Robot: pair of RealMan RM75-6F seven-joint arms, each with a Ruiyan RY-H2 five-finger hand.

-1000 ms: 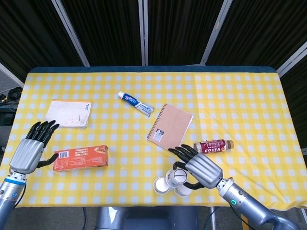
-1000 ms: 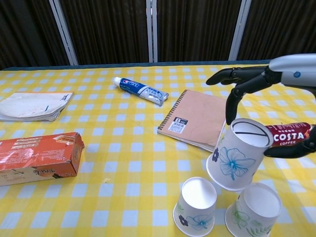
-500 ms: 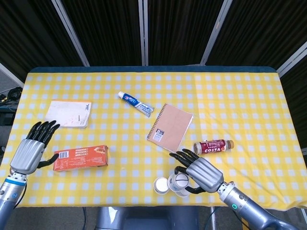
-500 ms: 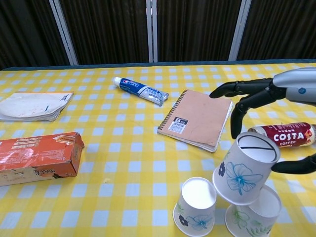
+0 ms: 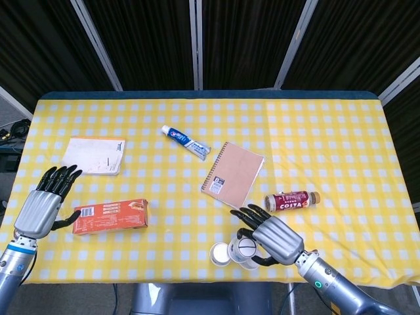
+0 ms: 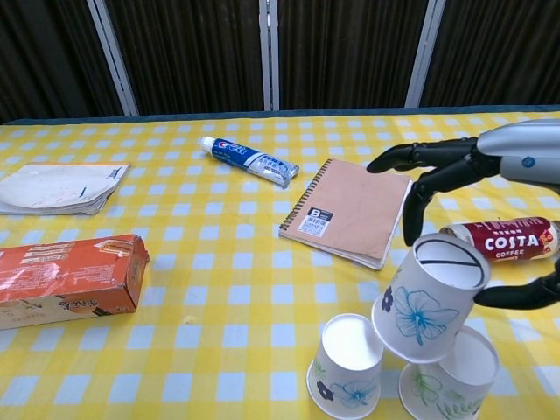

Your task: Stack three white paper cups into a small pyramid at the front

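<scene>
Three white paper cups with flower prints stand upside down at the front right of the table. Two of them, the left cup [image 6: 347, 359] and the right cup [image 6: 455, 372], sit side by side on the cloth. The third cup [image 6: 420, 302] is held tilted above both; in the head view it is the top cup [image 5: 246, 248]. My right hand [image 6: 472, 162] [image 5: 272, 236] reaches over it, pinching it between a fingertip at its upper left rim and the thumb on its right side. My left hand [image 5: 39, 203] hovers with fingers apart, left of the orange box.
An orange box [image 6: 66, 280] lies front left, with a white booklet [image 6: 57, 186] behind it. A toothpaste tube [image 6: 249, 159] and a brown notebook [image 6: 350, 210] lie mid-table. A Costa bottle [image 6: 503, 238] lies just behind the cups. The table's front edge is close to the cups.
The right hand has come down and toward the front, lowering the tilted top cup toward the two lower cups. The left hand has stayed still.
</scene>
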